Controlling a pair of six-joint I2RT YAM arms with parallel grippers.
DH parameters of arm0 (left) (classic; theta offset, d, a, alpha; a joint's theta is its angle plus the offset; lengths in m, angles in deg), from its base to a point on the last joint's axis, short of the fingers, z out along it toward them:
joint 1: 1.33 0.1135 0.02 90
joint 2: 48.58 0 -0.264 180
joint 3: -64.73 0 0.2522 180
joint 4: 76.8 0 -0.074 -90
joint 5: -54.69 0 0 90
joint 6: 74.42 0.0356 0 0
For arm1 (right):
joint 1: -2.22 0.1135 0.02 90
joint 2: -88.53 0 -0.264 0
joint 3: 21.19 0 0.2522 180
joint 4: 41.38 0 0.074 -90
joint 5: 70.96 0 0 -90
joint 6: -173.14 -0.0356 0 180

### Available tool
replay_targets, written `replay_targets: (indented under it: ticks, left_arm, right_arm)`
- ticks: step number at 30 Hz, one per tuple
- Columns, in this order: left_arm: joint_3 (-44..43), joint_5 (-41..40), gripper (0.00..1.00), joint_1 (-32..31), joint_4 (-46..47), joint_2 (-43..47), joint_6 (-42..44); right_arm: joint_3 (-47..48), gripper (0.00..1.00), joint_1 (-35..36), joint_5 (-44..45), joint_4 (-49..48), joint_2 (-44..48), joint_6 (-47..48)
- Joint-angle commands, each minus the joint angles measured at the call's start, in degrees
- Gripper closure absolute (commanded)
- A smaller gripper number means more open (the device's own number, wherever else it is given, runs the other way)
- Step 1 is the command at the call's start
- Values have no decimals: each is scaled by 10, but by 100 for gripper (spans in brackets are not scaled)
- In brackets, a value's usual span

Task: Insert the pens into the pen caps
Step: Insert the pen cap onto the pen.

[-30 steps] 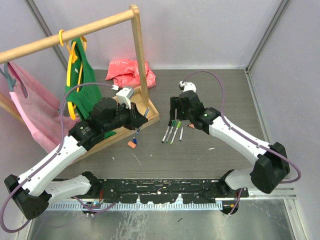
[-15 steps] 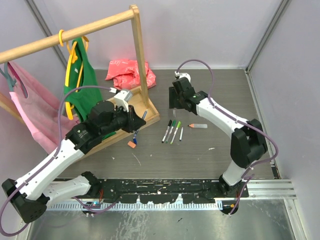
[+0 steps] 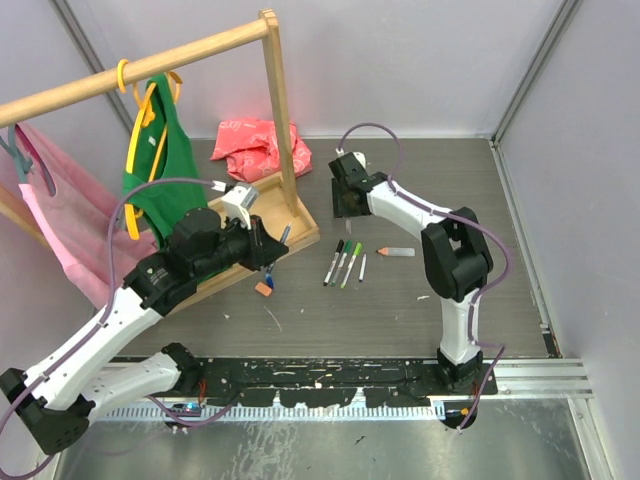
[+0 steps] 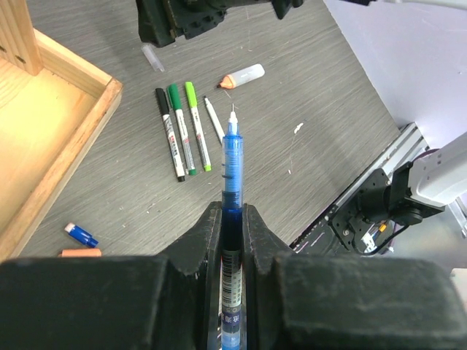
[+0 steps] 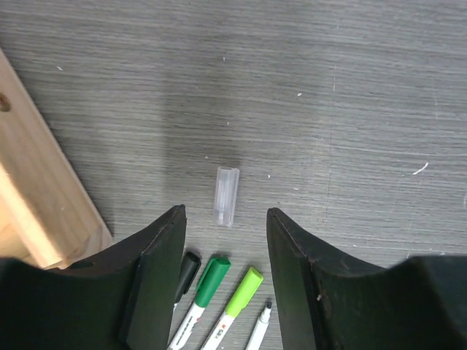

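Note:
My left gripper [image 4: 232, 211] is shut on a blue pen [image 4: 232, 157], whose bare tip points out over the table; the same gripper [image 3: 270, 248] hangs by the wooden base. Three capped pens, black [image 4: 169, 135], green [image 4: 182, 127] and lime [image 4: 197, 124], lie side by side with a thin uncapped pen [image 4: 214, 120]. A clear pen cap [image 5: 226, 195] lies on the table just ahead of my right gripper [image 5: 225, 211], which is open and empty, a finger on each side. A blue cap [image 4: 80, 235] and an orange cap [image 4: 80, 253] lie near the base.
A wooden rack base [image 3: 285, 235] with an upright post stands left of the pens, and its edge [image 5: 36, 211] is close to my right gripper. An orange-tipped white piece [image 3: 395, 251] lies right of the pens. A red bag [image 3: 255, 142] sits at the back.
My right gripper has come down toward the clear cap, its jaws narrowing. The orange-tipped piece has come into view. The left arm shifted slightly left with the blue pen.

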Motion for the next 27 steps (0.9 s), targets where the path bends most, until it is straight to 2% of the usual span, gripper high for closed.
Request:
replay_targets:
  ticks: [1,11,27]
  left_arm:
    - [-2,10,100,1,7,16,-6]
    - [-3,11,100,2,9,18,-10]
    - [-6,15,100,1,20,10,-19]
  right_arm:
    - [41,47,-3,23,10,-11,-6]
    - [52,48,-4,17,27,-55,-35]
    - [48,56,-5,1,29,-81,-31]
